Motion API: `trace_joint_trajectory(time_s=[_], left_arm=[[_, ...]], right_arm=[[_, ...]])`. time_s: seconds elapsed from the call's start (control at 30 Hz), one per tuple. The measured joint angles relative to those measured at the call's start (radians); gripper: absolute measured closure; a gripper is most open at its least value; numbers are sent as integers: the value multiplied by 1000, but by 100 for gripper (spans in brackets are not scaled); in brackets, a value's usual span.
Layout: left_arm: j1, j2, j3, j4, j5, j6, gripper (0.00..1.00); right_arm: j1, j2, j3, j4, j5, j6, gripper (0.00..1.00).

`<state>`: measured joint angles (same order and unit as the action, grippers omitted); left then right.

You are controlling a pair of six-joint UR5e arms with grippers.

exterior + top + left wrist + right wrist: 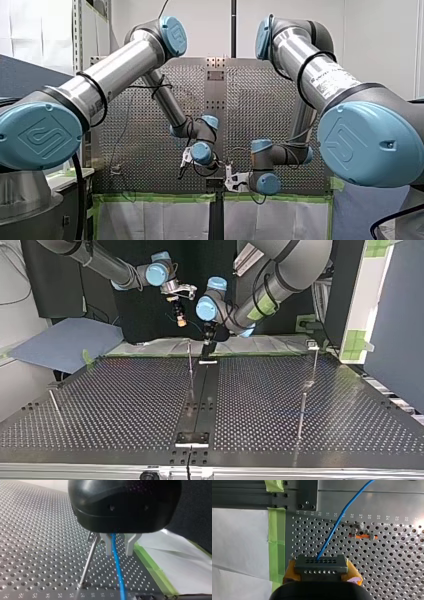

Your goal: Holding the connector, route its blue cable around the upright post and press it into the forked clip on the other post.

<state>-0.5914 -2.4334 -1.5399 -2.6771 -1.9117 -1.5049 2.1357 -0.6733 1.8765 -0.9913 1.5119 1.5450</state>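
The yellow-padded right gripper (320, 573) pinches the dark rectangular connector (320, 563); its blue cable (335, 527) runs between the spread metal fingers of the left gripper (119, 553), seemingly loose.

A lab bay with plain white walls (380, 40) around a silver perforated metal table (100, 400).

In the front view a grey slotted metal shelving upright (76, 35) stands at the left against the wall, and a thin black vertical pole (233, 27) rises behind the table's middle. Bright green tape (150, 197) runs along the table's edge, with a white sheet (160, 220) hanging just below it. In the top view a black backdrop (205, 255) fills the far side, a blue-grey cloth (65, 342) lies spread at the left beside the table, and a white panel with green tape squares (367, 295) stands at the right. Even light leaves a soft sheen on the metal.
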Motion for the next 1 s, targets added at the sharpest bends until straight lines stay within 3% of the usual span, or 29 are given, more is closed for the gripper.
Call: trace_joint_trajectory(time_s=[1.0], left_arm=[[0, 0, 0, 0, 0, 0, 100]], right_arm=[[-11, 0, -1, -6, -1, 5, 100]])
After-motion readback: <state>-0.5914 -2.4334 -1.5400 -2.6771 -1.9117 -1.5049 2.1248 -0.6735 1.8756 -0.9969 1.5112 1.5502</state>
